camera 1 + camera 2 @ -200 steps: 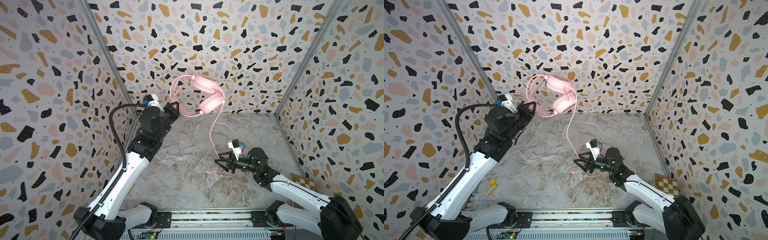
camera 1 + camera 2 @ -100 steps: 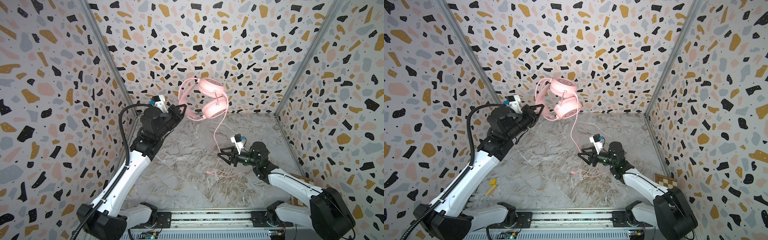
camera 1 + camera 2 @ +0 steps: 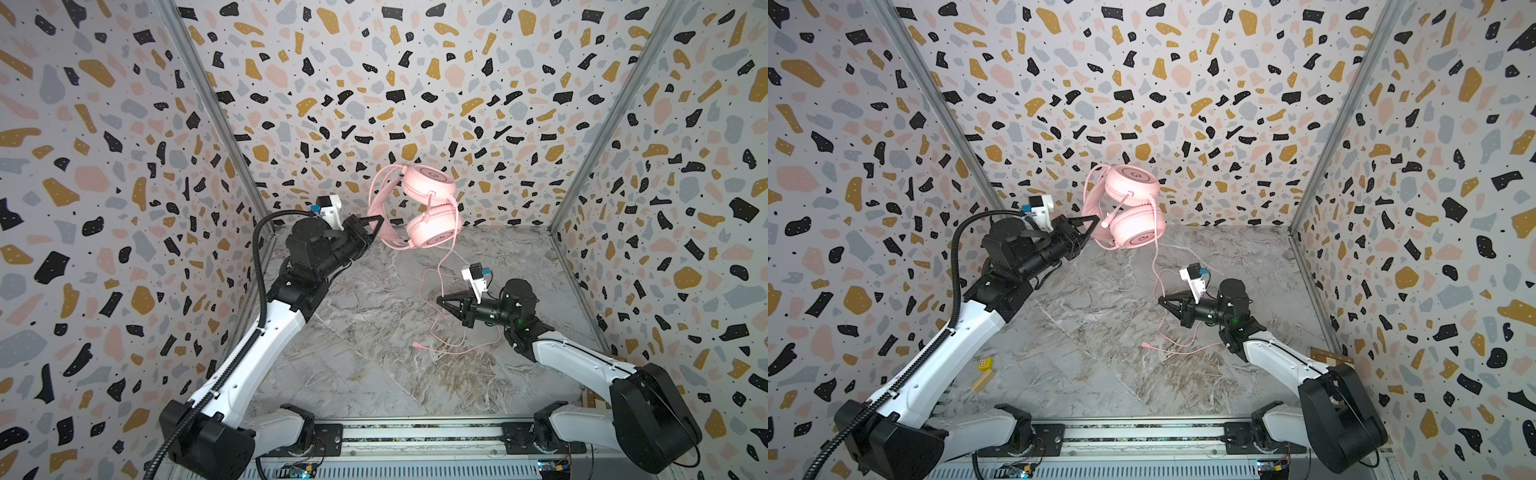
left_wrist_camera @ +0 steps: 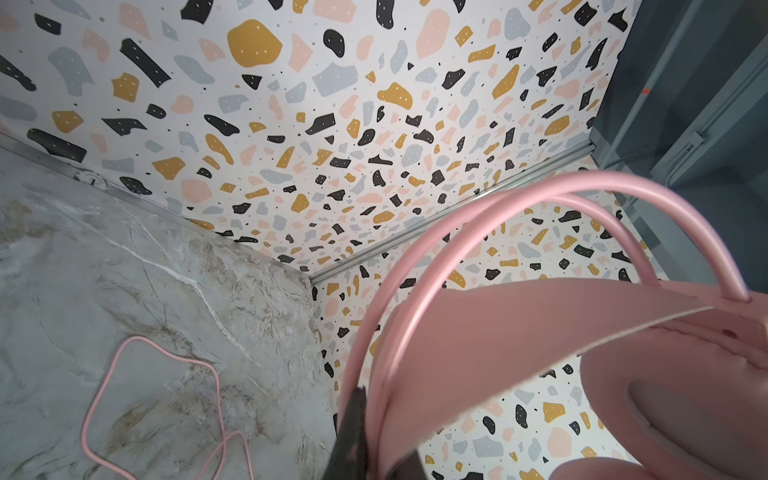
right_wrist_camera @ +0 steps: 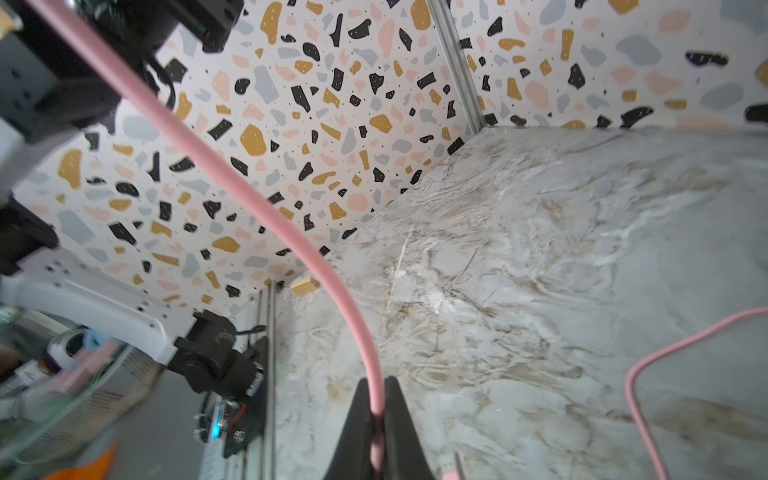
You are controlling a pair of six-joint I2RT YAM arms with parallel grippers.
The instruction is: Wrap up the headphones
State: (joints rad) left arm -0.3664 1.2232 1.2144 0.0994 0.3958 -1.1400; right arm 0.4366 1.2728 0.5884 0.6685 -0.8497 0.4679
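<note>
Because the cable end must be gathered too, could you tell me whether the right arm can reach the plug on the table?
Probably yes: the plug lies on the table near the right arm's fingers, nothing between them. They are shut on the cable, though, so they must let go first.

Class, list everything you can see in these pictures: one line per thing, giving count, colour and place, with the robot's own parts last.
headphones: one, pink, in the air before the back wall
cable: one, pink, hanging from the headphones to the table, its plug lying there
small block: one, yellow, near the table's left front edge
wooden block: one, light brown, just beside the small block
table: one, grey marble pattern, under everything
walls: three, white with coloured speckles, around the table
left gripper: one, black, shut on the headphones
right gripper: one, black, shut on the cable above the table
</note>
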